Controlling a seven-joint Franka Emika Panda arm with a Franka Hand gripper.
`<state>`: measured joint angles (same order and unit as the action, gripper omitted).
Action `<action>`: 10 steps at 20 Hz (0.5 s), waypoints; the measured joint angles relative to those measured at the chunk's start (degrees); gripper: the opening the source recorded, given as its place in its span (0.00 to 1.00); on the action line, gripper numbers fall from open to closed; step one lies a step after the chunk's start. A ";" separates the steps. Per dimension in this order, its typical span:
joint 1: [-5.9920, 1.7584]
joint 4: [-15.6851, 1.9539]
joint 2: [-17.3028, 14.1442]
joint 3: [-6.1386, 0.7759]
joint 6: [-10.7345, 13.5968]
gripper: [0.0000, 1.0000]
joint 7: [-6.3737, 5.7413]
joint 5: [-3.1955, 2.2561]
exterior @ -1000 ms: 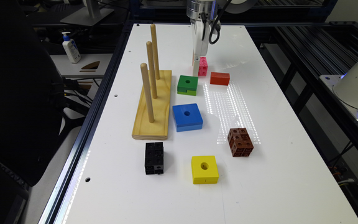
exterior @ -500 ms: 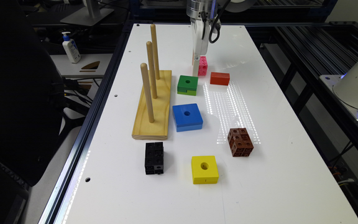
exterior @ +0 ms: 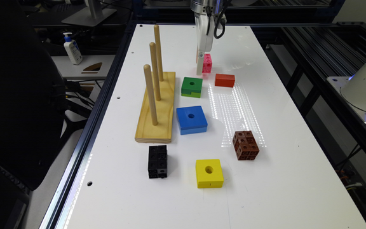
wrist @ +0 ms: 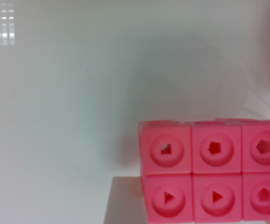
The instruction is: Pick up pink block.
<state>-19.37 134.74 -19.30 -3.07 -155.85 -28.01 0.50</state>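
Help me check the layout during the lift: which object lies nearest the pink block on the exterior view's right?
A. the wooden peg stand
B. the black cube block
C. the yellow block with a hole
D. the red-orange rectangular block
D: the red-orange rectangular block lies just beside the pink block on the exterior view's right, while the other three sit farther off, toward the near end or the left of the table.

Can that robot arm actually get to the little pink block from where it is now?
Yes. The gripper already holds the pink block and is lifting it; the green block and red block sit clear of it.
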 joint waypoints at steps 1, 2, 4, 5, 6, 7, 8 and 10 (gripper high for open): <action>0.00 0.00 0.58 0.00 0.49 0.00 0.00 0.00; 0.00 0.01 1.41 0.00 1.34 0.00 0.00 0.00; 0.00 0.03 2.90 0.00 3.01 0.00 0.00 0.00; 0.00 0.06 3.55 0.00 3.70 0.00 0.00 0.00; 0.00 0.10 4.13 0.00 4.38 0.00 0.00 0.00; 0.00 0.15 4.47 0.00 4.71 0.00 0.00 0.00; 0.00 0.23 4.69 0.00 4.89 0.00 0.00 0.00; 0.00 0.24 4.70 0.00 4.90 0.00 0.00 0.00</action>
<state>-19.37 134.98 -14.60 -3.07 -150.94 -28.02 0.50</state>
